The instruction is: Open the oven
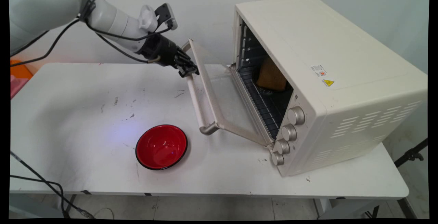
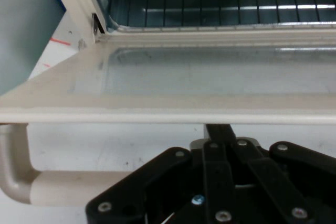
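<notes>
The black gripper [image 1: 189, 70] sits at the far end of the oven door's handle bar [image 1: 195, 95], right up against it; its fingers are shut, but not around the bar. In the hand view the gripper [image 2: 223, 145] lies just under the door's edge, with the handle bar [image 2: 68, 187] running off to the left. Nearer the front of the white table [image 1: 68, 114] rests a red bowl [image 1: 161, 146] with a black rim, well apart from the gripper. The glass door [image 1: 219, 97] hangs partly open. To the right stands the cream toaster oven [image 1: 342, 80], a slice of bread [image 1: 272, 77] upright on its rack, four knobs [image 1: 289, 132] down its front.
</notes>
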Tool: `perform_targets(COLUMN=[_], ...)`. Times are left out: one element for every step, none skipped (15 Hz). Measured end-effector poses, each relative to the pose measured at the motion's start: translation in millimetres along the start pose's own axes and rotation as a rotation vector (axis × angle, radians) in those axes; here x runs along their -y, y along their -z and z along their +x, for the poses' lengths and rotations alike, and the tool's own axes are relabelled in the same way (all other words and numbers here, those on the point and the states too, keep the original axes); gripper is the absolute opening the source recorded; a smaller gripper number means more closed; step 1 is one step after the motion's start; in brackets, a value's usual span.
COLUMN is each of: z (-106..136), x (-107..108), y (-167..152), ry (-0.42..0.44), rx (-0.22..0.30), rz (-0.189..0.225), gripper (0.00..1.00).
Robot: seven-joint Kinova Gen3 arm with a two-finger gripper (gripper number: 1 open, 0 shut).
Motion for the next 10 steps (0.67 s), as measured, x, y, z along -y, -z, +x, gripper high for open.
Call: perform_targets(z=[-5.4,-10.0,-15.4,-20.8,-25.3,-30.5,-35.4,-39.4,-44.0,-48.1], x=[1.5,2.7,4.2,5.5,6.6,7.8,9.0,9.9,11.0,12.0], y=[-2.0,-3.7,-5.8,-8.0,-10.0,-12.2,-14.3,-16.2,-18.2,-20.4], ry=[0.000,0.001,0.002,0.003,0.004,0.004,0.003,0.002,0.001,-0.001], rx=[-0.003,-0.005,-0.007,-0.009,-0.010,-0.012,-0.013,-0.014,-0.015,-0.016], rz=[-0.003,-0.006,-0.008,-0.012,-0.015,-0.018,-0.022,-0.026,-0.029,-0.032], gripper=[0.00,0.00,0.00,0.00,0.00,0.00,0.00,0.00,0.00,0.00])
